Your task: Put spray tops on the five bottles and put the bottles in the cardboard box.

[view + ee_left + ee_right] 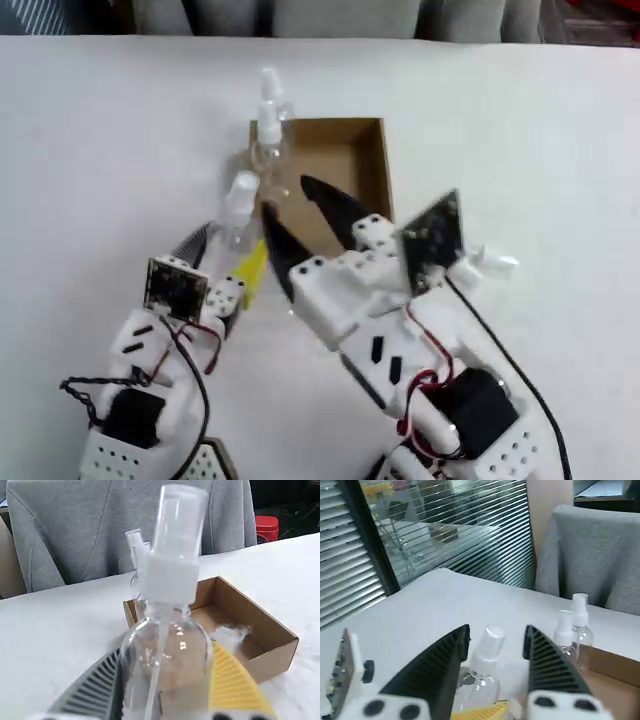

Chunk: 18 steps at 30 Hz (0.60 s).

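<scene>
Pinching a clear bottle by its round body, the left gripper presses its grey and yellow jaws to either side and holds it upright. Judged purpose: steady the bottle while its top is worked. The black jaws of the right gripper are spread with nothing between them, tips just beside the bottle at about 3 o'clock in the high view.

The spray top sits on the neck, its dip tube running down inside. I cannot tell whether it is fully seated. The bottle is transparent and looks empty.

From the held bottle, the open cardboard box lies at 2 o'clock. Two capped bottles stand at 12 o'clock, just inside the box's corner. A loose spray top lies on the table between 3 and 4 o'clock, well apart.
</scene>
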Each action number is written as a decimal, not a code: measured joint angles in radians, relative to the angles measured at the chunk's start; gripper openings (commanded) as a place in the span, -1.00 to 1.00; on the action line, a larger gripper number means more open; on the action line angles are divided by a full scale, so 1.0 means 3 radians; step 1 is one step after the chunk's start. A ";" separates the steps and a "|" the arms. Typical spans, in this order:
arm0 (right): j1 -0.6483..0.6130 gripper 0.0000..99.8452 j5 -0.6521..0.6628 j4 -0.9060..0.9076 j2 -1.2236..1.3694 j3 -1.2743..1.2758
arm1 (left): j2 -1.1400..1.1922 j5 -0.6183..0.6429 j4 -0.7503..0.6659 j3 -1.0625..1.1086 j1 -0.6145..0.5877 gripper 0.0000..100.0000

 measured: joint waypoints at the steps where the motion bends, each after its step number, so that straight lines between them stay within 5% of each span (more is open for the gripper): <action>1: 0.0066 -0.92 0.0000 0.0000 -0.0031 0.0051 | 0.0000 0.0000 0.0000 0.0000 0.0000 -0.96; 7: 0.0384 -0.97 0.0000 -0.0133 -0.0031 0.0378 | 0.0000 0.0000 0.0000 0.0000 0.0000 -0.96; 18: 0.0363 -0.97 0.0000 -0.1493 0.1135 0.0655 | 0.0000 0.0000 0.0000 0.0000 0.0000 -0.96</action>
